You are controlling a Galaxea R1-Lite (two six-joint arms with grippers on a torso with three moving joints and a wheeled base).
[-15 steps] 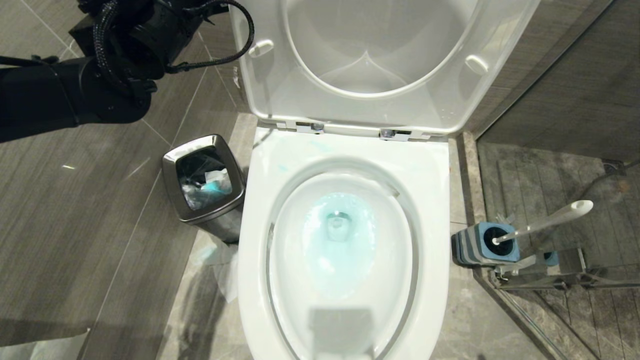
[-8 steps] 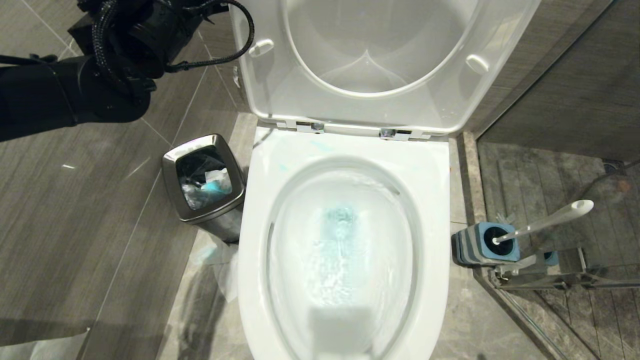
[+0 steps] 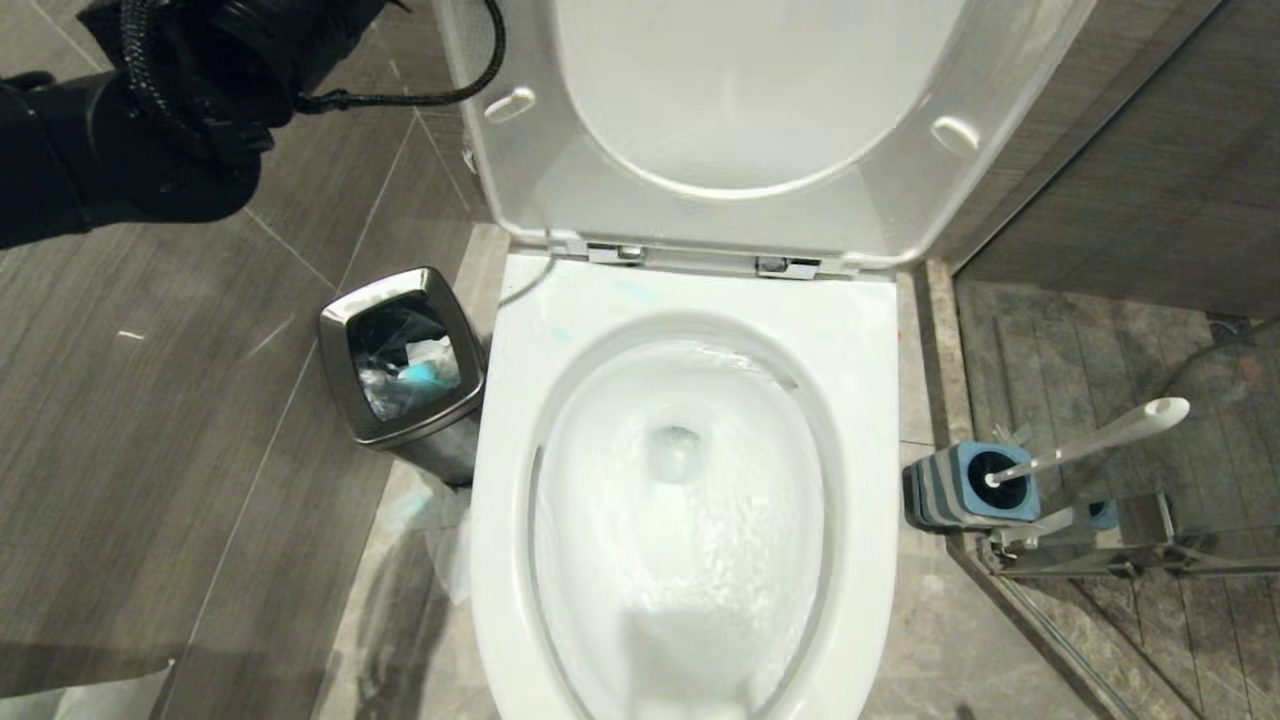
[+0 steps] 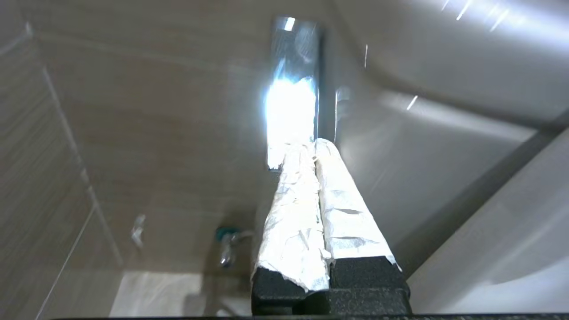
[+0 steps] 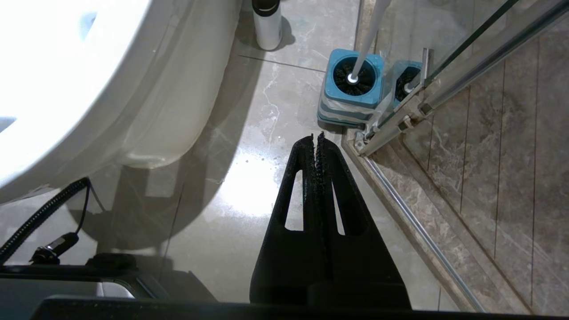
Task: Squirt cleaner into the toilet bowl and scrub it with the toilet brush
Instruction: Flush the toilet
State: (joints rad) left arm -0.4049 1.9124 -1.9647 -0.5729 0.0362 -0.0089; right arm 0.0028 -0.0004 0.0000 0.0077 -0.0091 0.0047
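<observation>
One glossy white oval toilet bowl [image 3: 850,420], frothy swirling water inside.

We cannot see the left gripper from the head camera, where the black left arm [image 3: 130,120] runs off the edge up beside the raised toilet lid [image 3: 760,130], itself cut off at the top. The front of the toilet bowl [image 3: 860,420] is cropped too, and a grey blurred patch covers the churning water there (what it is we cannot tell). In the left wrist view a glare beyond the paper-wrapped fingertips [image 4: 306,155] washes out the metal strip behind them, and the contents of the steel bin [image 3: 345,385] beside the bowl are too small to name.
</observation>
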